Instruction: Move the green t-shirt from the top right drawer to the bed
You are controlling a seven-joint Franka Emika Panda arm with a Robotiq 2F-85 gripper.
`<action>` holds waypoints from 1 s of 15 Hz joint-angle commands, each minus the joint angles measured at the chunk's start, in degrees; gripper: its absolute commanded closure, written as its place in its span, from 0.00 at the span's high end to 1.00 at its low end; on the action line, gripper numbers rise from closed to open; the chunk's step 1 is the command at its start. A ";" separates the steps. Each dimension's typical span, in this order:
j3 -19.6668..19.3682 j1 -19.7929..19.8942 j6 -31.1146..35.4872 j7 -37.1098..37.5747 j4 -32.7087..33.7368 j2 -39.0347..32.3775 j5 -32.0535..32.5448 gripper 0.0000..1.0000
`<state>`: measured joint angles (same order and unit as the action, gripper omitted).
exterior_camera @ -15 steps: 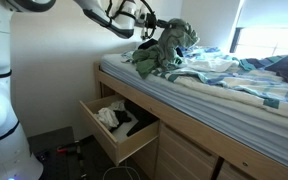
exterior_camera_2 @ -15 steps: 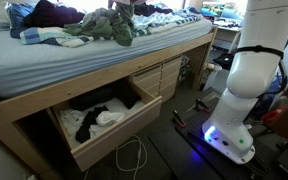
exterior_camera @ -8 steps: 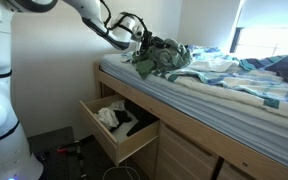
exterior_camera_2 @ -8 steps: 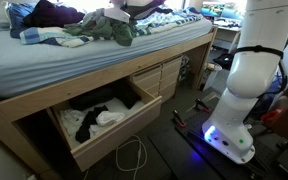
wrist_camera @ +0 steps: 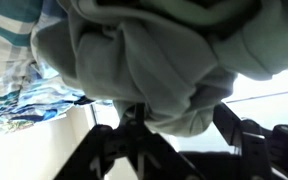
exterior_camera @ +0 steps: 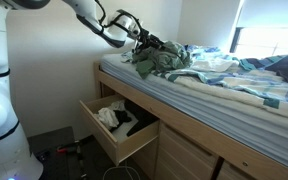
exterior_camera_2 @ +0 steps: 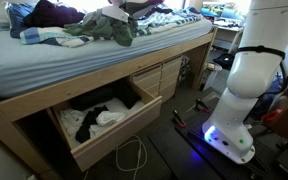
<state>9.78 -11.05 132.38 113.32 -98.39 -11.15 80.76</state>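
The green t-shirt [exterior_camera: 162, 60] lies bunched on the bed [exterior_camera: 234, 92] near its head end, beside striped bedding. It also shows as a crumpled heap [exterior_camera_2: 104, 28] on the bed [exterior_camera_2: 44, 62]. My gripper [exterior_camera: 144, 42] hovers just at the shirt's upper edge. In the wrist view the t-shirt [wrist_camera: 144, 60] fills the upper middle of the frame, and a fold of it hangs between the jaws of my gripper [wrist_camera: 180, 115], which stand apart and open. The drawer [exterior_camera: 119, 130] under the bed is pulled out with white and black clothes inside, and its inside also shows in the drawer [exterior_camera_2: 94, 120].
Rumpled blue-striped bedding [exterior_camera: 219, 65] and dark clothes [exterior_camera_2: 49, 12] lie on the mattress. Shut drawers [exterior_camera_2: 154, 80] sit along the bed frame. The robot's white base [exterior_camera_2: 246, 90] stands by the bed, with cables [exterior_camera_2: 134, 160] on the floor.
The arm has lowered the shirt from above the bed onto the mattress. The jaws have come apart, and the shirt now rests in a lower heap.
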 commanded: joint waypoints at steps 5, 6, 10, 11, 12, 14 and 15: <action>1.88 -1.53 -2.54 -17.81 2.16 11.51 -13.01 1.00; 2.45 -2.05 -3.16 -19.90 2.60 12.56 -14.35 1.00; 5.11 -4.05 -4.09 -28.48 3.82 14.39 -20.71 1.00; 5.65 -4.51 -3.92 -31.49 3.92 14.36 -23.78 1.00; 6.21 -4.95 -3.92 -33.95 3.71 14.44 -26.49 1.00; 7.09 -5.76 -3.08 -39.11 3.35 14.53 -32.81 1.00; 7.53 -6.16 -2.89 -41.43 3.14 14.76 -35.68 1.00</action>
<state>16.21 -16.45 129.88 78.27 -95.20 3.12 51.72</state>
